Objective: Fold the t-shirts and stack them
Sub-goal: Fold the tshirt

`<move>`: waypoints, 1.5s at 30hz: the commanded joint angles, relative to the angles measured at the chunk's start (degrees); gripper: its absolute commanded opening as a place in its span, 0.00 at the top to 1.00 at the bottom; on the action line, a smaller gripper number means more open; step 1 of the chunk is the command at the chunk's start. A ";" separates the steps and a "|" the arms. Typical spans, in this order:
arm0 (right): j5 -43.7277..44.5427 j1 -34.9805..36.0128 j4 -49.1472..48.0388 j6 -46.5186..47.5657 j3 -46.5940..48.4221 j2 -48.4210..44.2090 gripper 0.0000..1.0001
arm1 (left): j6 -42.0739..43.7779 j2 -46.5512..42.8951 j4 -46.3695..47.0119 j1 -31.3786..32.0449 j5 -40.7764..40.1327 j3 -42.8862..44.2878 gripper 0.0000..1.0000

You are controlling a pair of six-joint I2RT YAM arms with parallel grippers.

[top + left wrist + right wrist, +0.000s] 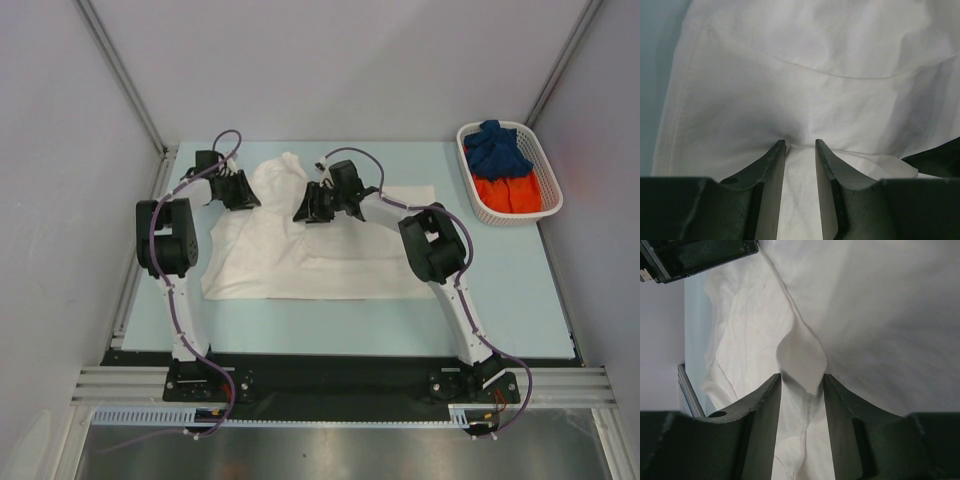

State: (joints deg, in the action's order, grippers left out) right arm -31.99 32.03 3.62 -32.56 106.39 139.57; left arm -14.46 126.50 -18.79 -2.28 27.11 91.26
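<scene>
The two arms rise from the near edge of the table (500, 290). Just beyond them the white t-shirt (330, 265) lies spread over the middle of the pale blue top, its near hem flat and parallel to that edge. Its far part is drawn up into a loose peak between the two claws.

Only the top view shows this layout. It places the left claw (244, 198) at the shirt's far left part and the right claw (304, 211) near the shirt's middle, with the raised cloth between them. It does not show how the fingers stand.

The wrist views do. In the left wrist view, a fold of white cloth runs up between the fingers of the left claw (800, 144), and creases spread out from their tips; it is still closing on the shirt. In the right wrist view, a raised ridge of the same cloth is bunched between the fingers of the right claw (801, 377), which do not yet grip it.

At the far right corner stands the white lattice basket (552, 190), well apart from both claws. It holds a dark blue t-shirt (497, 150) at its far end and an orange t-shirt (505, 192) nearer.
</scene>
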 commanded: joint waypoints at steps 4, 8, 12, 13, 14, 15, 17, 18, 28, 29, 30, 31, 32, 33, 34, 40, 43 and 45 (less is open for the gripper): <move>-1.76 -0.22 0.16 0.47 -0.22 -3.34 0.54 | 2.33 1.21 -0.90 0.35 2.24 2.08 0.68; -1.59 -0.04 -0.10 0.65 -1.53 -3.95 0.53 | 2.50 1.03 -1.60 0.44 2.24 2.60 0.74; -2.11 0.05 -0.36 0.48 -2.59 -4.21 0.53 | 2.94 0.59 -2.22 0.35 2.15 2.25 0.81; -2.11 0.14 -0.45 0.56 -2.76 -4.22 0.53 | 2.94 0.51 -2.13 0.44 2.24 2.08 0.82; -2.03 0.22 -0.54 0.65 -2.94 -4.30 0.54 | 2.86 0.24 -2.04 0.35 2.24 1.90 0.84; -1.68 0.14 -0.72 0.56 -3.29 -4.65 0.54 | 2.60 0.15 -1.43 0.44 2.07 1.29 0.99; -1.50 0.14 -1.24 0.56 -3.47 -4.74 0.57 | 1.98 -0.72 -0.64 0.44 2.15 0.67 1.00; -1.41 -0.04 -1.59 0.56 -3.12 -4.66 0.58 | 1.72 -1.07 -0.03 0.44 1.72 0.06 1.00; -1.67 -0.65 -1.95 2.85 1.63 -4.65 0.98 | -0.74 -10.12 5.86 0.26 -4.51 -6.71 1.00; -2.28 -0.74 -2.12 3.11 2.32 -4.66 0.98 | -1.01 -10.83 6.48 0.18 -5.22 -7.58 1.00; -2.64 -0.74 -2.47 3.37 2.68 -4.57 0.98 | -1.18 -11.44 6.83 0.09 -5.66 -8.03 1.00; -2.99 -1.00 -2.47 3.55 3.29 -4.31 0.98 | -1.27 -12.67 7.09 0.09 -6.45 -8.47 1.00; -3.51 -1.09 -2.21 3.64 4.78 -3.52 0.98 | -1.62 -13.20 7.79 -0.09 -6.81 -9.17 1.00; -3.69 -1.18 -1.34 3.47 5.92 -2.82 0.98 | -1.54 -13.73 7.97 -0.09 -7.07 -9.35 1.00; -4.22 -1.44 -1.07 3.46 6.81 -2.11 0.97 | -1.71 -14.17 8.06 0.00 -7.51 -9.44 1.00; -5.89 -1.53 1.74 3.64 10.95 2.20 0.92 | -1.71 -13.56 6.75 -0.44 -8.65 -8.65 1.00; -5.54 -1.53 2.18 3.64 10.77 2.99 0.90 | -1.45 -13.56 6.66 -0.44 -9.27 -8.82 1.00; -5.63 -1.53 2.62 3.55 10.94 3.43 0.88 | -1.27 -13.29 6.40 -0.35 -9.45 -8.56 1.00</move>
State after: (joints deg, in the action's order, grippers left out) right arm -36.75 30.72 5.21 -29.93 115.52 141.05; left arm -15.59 115.04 -12.97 -2.44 18.68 82.19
